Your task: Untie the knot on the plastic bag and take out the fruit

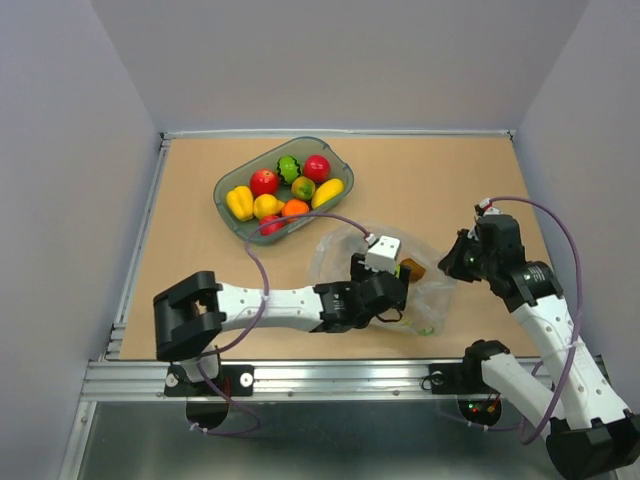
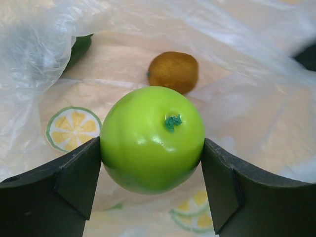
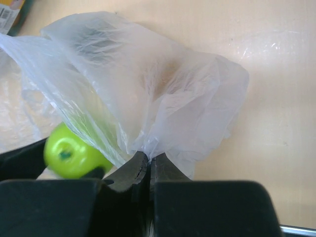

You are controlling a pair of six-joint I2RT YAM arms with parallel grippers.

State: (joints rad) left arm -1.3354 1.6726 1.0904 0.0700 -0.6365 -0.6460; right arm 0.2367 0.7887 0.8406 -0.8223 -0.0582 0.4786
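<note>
Left fingers (image 2: pixel 74 182) grip one green apple (image 2: pixel 152 139) near one brown kiwi (image 2: pixel 174 71).

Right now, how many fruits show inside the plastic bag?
3: green apple in the left hand, brown kiwi beyond it, dark green fruit half under the bag. More may be hidden.

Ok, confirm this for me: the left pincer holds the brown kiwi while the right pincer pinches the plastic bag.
Wrong fruit: the left pincer holds the green apple, not the kiwi, which lies loose behind it, as the left wrist view shows. The right pincer does pinch the plastic bag.
</note>
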